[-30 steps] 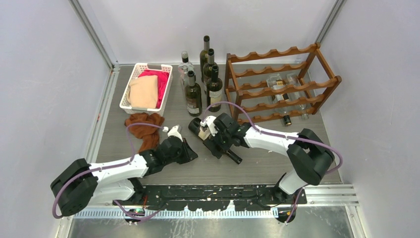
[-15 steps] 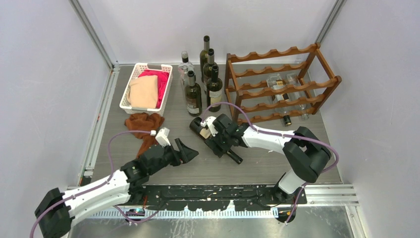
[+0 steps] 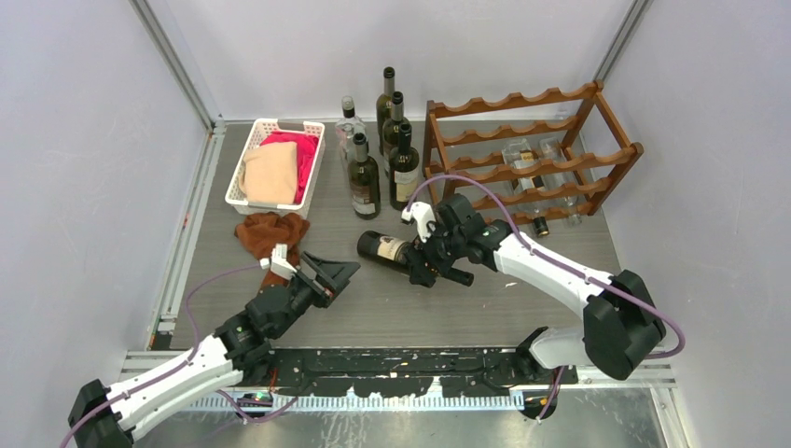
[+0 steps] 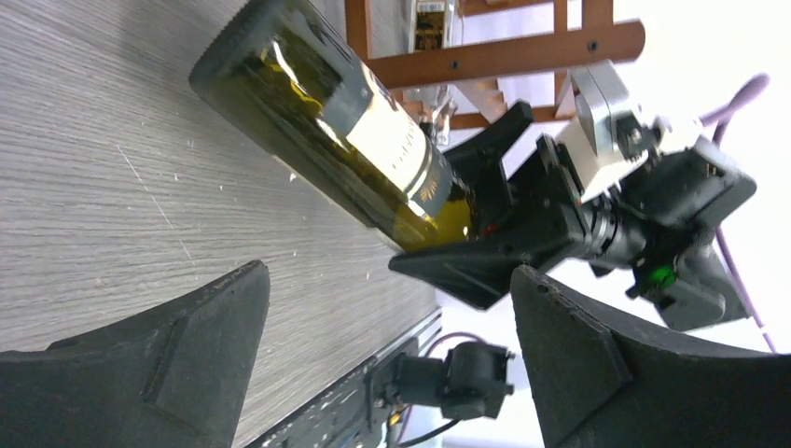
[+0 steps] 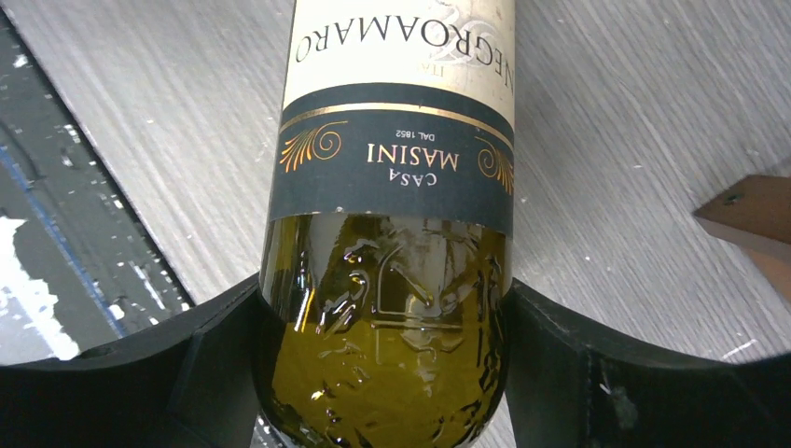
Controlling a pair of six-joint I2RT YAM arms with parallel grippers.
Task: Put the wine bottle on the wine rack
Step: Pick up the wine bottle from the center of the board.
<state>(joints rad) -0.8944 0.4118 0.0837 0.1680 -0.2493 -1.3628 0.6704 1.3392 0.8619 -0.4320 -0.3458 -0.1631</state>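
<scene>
The wine bottle (image 3: 384, 246) is dark green glass with a white and black label. It is held on its side above mid-table, base pointing left. My right gripper (image 3: 431, 264) is shut on its shoulder, and in the right wrist view both fingers press the glass of the wine bottle (image 5: 392, 187) just behind the label. My left gripper (image 3: 331, 271) stands open with nothing between its fingers, left of the bottle and apart from it. The left wrist view looks past its gripper (image 4: 389, 275) at the wine bottle (image 4: 345, 121). The reddish-brown wine rack (image 3: 532, 159) stands at the back right.
Several upright bottles (image 3: 382, 159) stand just left of the rack. Clear bottles (image 3: 532, 161) lie on its middle tiers. A white basket (image 3: 264, 122) of clothes sits at the back left, with a brown cloth (image 3: 270, 233) in front of it.
My left gripper opened and rose. My right gripper closed on the bottle's shoulder and lifted it.
</scene>
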